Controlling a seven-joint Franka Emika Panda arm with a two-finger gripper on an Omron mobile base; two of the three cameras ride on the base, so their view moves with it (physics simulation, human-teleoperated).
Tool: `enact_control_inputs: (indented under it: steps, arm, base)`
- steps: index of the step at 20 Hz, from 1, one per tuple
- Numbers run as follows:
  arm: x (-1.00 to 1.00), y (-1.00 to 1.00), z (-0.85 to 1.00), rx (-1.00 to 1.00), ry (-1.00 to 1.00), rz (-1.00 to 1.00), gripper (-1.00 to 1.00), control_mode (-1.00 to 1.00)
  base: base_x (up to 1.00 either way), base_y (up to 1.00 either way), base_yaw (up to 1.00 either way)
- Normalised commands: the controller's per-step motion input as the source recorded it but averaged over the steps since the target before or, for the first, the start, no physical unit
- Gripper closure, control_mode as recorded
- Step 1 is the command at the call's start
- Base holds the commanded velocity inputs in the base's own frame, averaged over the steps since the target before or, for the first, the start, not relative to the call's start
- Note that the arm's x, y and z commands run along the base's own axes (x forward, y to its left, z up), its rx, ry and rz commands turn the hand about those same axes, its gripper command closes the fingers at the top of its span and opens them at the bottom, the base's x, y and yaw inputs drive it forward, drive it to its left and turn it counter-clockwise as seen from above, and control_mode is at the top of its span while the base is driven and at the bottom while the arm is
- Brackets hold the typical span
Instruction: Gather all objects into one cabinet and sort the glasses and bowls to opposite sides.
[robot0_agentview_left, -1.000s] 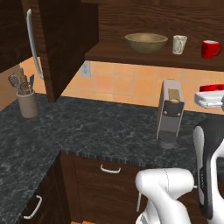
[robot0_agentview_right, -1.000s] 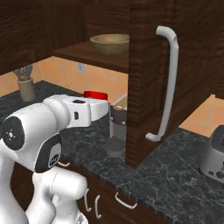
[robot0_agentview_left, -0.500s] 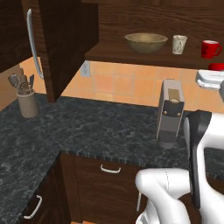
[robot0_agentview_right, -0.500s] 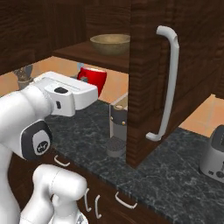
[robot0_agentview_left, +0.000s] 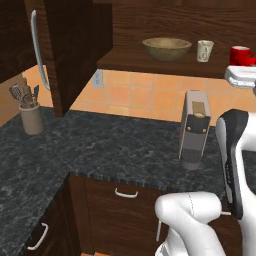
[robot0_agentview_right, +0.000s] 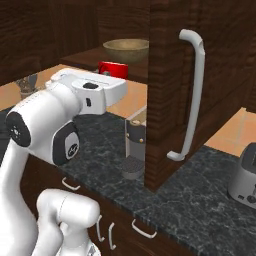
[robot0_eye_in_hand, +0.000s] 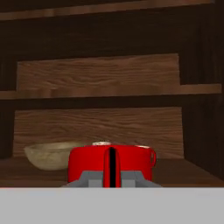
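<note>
The red mug (robot0_eye_in_hand: 111, 164) is glossy and squat, with its handle pointing toward the camera between the gripper's fingers in the hand view, where it sits right in front of the camera. It is held in the air in front of the bottom board of the cabinet (robot0_agentview_left: 150, 62), where another red mug stands toward the right end in the left base view (robot0_agentview_left: 241, 54). The gripper (robot0_eye_in_hand: 111, 178) is level with it, its dark tips close together at the mug's base, and they pinch the mug.

To the other red mug's left on the same board stand the white patterned mug (robot0_agentview_left: 204, 50) and, farther left, the wide tan bowl (robot0_agentview_left: 167, 48), each apart from the next. The bowl (robot0_eye_in_hand: 50, 155) also shows behind and left of the red mug in the hand view. Above them a plank shelf (robot0_eye_in_hand: 109, 91) crosses the cabinet, leaving open height over the cups.

The cabinet door (robot0_agentview_right: 175, 90) with its silver bar handle (robot0_agentview_right: 192, 95) stands swung out over the counter (robot0_agentview_left: 100, 145). A coffee machine (robot0_agentview_left: 194, 129) stands on the counter below the board, and a utensil pot (robot0_agentview_left: 31, 112) sits far left.
</note>
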Motion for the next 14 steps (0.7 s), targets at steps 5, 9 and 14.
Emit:
enact_control_inputs:
  steps: [5,9,14]
  arm:
    - [0.39,-0.07,0.00,-0.02,-0.42,0.01,1.00,-1.00]
    - [0.41,0.00,0.00,0.00,-0.26,0.00,1.00,-1.00]
    - [0.53,-0.03,0.00,0.00,0.00,0.00,1.00,-1.00]
  base:
    - [0.00,0.00,0.00]
    - [0.00,0.00,0.00]
    - [0.00,0.00,0.00]
